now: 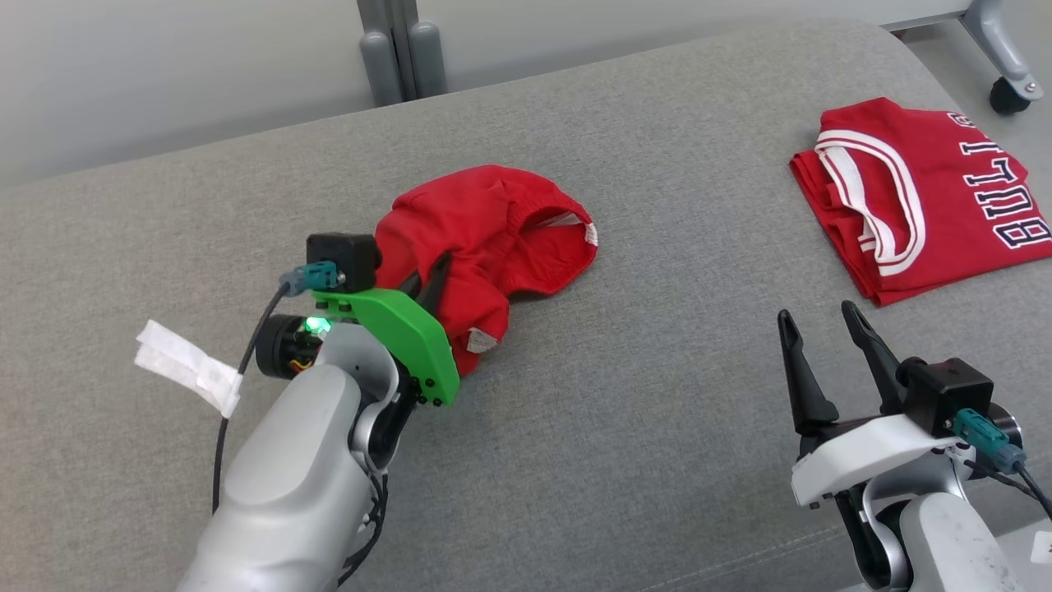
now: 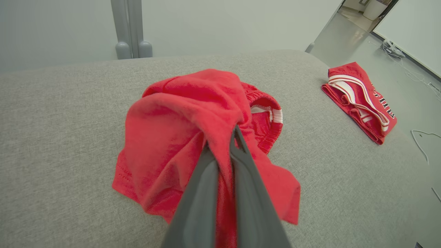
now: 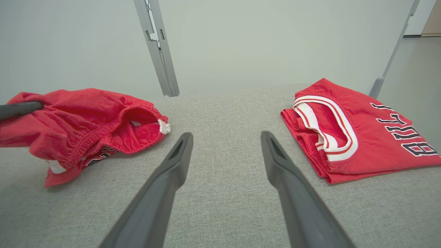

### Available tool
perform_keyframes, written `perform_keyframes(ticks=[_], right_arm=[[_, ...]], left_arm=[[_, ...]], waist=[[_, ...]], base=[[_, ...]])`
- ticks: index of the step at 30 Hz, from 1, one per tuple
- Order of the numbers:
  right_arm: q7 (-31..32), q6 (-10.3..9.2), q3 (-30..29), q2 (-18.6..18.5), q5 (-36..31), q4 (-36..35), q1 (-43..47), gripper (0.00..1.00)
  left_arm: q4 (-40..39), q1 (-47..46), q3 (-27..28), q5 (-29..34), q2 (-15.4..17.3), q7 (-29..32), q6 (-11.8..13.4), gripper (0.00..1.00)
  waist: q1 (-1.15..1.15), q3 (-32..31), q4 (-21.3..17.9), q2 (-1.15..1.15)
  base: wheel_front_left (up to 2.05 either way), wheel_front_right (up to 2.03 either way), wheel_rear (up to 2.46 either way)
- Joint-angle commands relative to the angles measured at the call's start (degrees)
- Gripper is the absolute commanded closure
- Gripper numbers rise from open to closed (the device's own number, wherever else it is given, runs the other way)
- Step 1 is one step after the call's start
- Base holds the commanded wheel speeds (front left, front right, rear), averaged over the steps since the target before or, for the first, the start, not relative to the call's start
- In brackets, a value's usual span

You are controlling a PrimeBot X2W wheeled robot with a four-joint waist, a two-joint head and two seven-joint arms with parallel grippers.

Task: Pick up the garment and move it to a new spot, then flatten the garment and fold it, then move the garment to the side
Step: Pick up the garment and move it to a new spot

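Scrap of white tape or paper [image 1: 189,366] is stuck to the cable, just to the outer left of the left arm. The left pincer [image 1: 436,275] is clamped tight on the garment [image 1: 493,222] — red shorts with an elastic waistband and white trim. The left wrist view shows a fold of red cloth [image 2: 179,113] pinched between the two dark fingers [image 2: 248,193], with the rest bunched in a heap around and beyond the fingertips. The waistband opening faces right, toward the other arm.

The right pincer [image 1: 816,312] stands near the front edge of the surface with its fingers spread wide and nothing between them. It is well apart from the shorts, which sit to its forward left [image 3: 79,117]. Bare grey fabric lies straight ahead of its tips [image 3: 226,136].

A folded red jersey [image 1: 920,197] with white-banded trim and dark lettering rests ahead of the right pincer and to its right — apart from it. Beyond the surface's far edge, grey posts [image 1: 403,49] stand against a pale wall.
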Motion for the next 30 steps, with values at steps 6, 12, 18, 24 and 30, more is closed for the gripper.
perform_keyframes(ticks=[6, 12, 18, 24, 30], right_arm=[[-0.30, -0.11, -0.08, -0.47, -0.34, 0.11, -0.92, 0.00], [0.27, -0.11, -1.11, -1.05, -0.52, -0.49, 0.01, 0.00], [0.58, -0.11, -2.78, -1.13, -0.49, -0.85, 1.47, 0.00], [0.63, -0.11, -4.40, -0.70, -0.65, -0.69, 3.45, 0.00], [0.14, -0.11, -5.15, 0.02, -0.88, -0.21, 4.92, 0.00]], left_arm=[[1.33, 2.77, 0.60, 0.89, 0.12, -8.65, -0.45, 0.00], [-2.25, 7.08, 2.24, 0.58, 2.09, -16.26, -1.28, 0.00], [-9.74, 13.73, 6.23, 2.44, 4.84, -18.10, 0.49, 0.00], [-19.30, 21.82, 11.94, 6.36, 6.41, -18.05, 2.36, 0.00], [-24.36, 28.32, 15.80, 9.79, 6.79, -18.07, 1.72, 0.00]], waist=[[0.00, -1.07, 3.57, 0.00], [0.00, -2.89, 7.80, 0.00], [0.00, -4.72, 12.45, 0.00], [0.00, -6.34, 16.04, 0.00], [0.00, -7.75, 17.87, 0.00]], base=[[0.00, 0.00, 0.00], [0.00, 0.00, 0.00], [0.00, 0.00, 0.00], [0.00, 0.00, 0.00], [0.00, 0.00, 0.00]])
